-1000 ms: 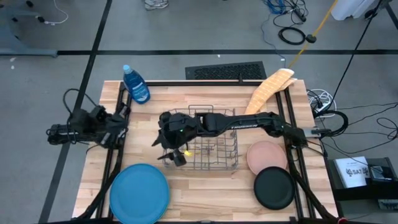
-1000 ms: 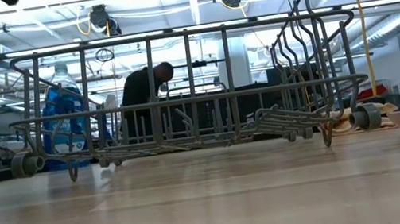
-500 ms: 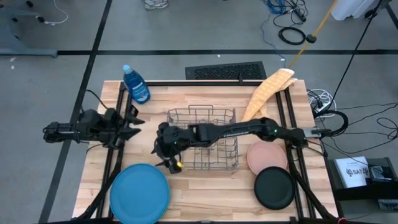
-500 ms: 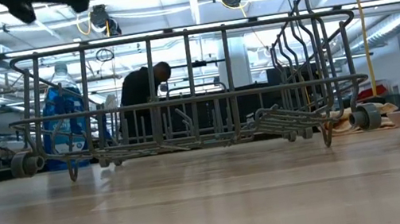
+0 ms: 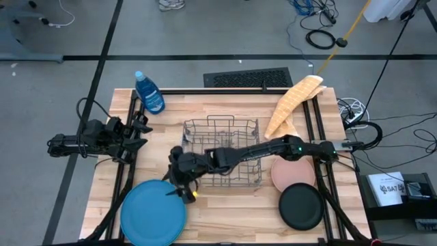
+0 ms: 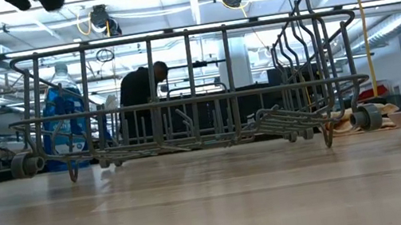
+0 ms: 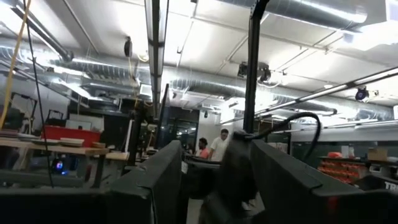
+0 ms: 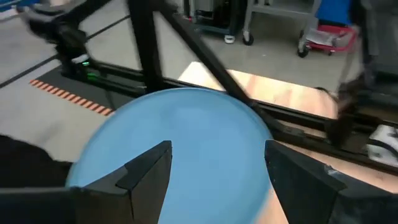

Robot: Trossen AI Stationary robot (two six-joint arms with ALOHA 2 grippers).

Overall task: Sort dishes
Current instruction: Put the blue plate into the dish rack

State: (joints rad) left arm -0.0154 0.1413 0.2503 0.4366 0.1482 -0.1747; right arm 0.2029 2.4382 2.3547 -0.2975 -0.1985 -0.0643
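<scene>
Right gripper [image 5: 179, 188], fingers spread wide with nothing between them, hangs over the far edge of the big blue plate [image 5: 153, 212] at the table's front left corner; the arm reaches across in front of the grey wire rack [image 5: 224, 160]. Pink plate [image 5: 292, 171] and black plate [image 5: 300, 206] lie touching at the front right, clear of the rack. Left gripper [image 5: 140, 131] sits parked at the table's left edge, jaws apart and empty, below the blue bottle [image 5: 149, 92].

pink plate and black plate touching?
Touching: high view shows the black plate overlapping the near edge of the pink plate, no wood between them.
</scene>
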